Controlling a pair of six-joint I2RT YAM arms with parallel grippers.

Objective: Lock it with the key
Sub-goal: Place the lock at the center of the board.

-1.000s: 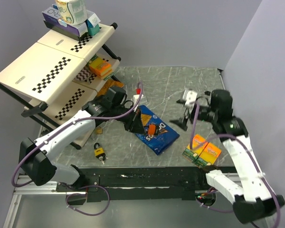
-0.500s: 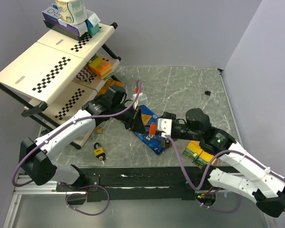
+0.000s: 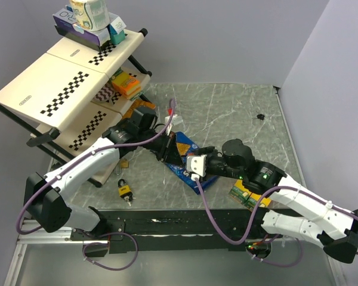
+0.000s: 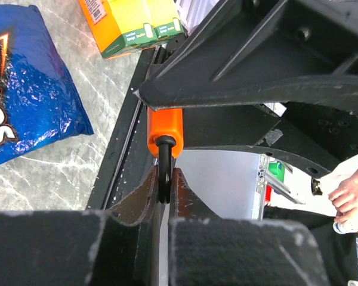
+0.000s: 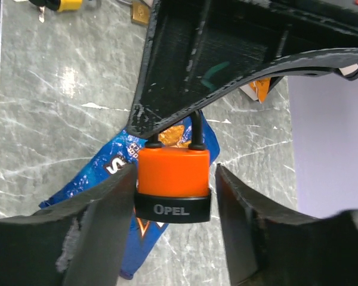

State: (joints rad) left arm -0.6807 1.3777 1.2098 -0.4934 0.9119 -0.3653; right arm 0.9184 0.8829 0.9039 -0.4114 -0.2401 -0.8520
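An orange padlock (image 5: 173, 173) with a black base marked OPEL hangs by its black shackle (image 4: 164, 173) from my left gripper (image 4: 164, 182), which is shut on that shackle above the blue chip bag. My left gripper also shows in the top view (image 3: 172, 152). My right gripper (image 5: 176, 176) is open, one finger on each side of the padlock body; the left finger (image 5: 104, 214) is close to it, the right one is apart. In the top view my right gripper (image 3: 195, 164) faces the left one. No key shows at the orange padlock. A yellow padlock (image 3: 125, 190) with keys lies near the front edge.
The blue chip bag (image 3: 184, 145) lies under both grippers. Orange and green boxes (image 3: 241, 194) sit by my right arm. A checkered shelf rack (image 3: 65, 77) with boxes stands at the back left. A brass padlock (image 3: 125, 162) lies by the rack. A small black object (image 3: 261, 116) lies at the back right.
My right arm has swung from the back right to the centre, and its open gripper now straddles the orange padlock. My left gripper has stayed nearly still with the padlock.
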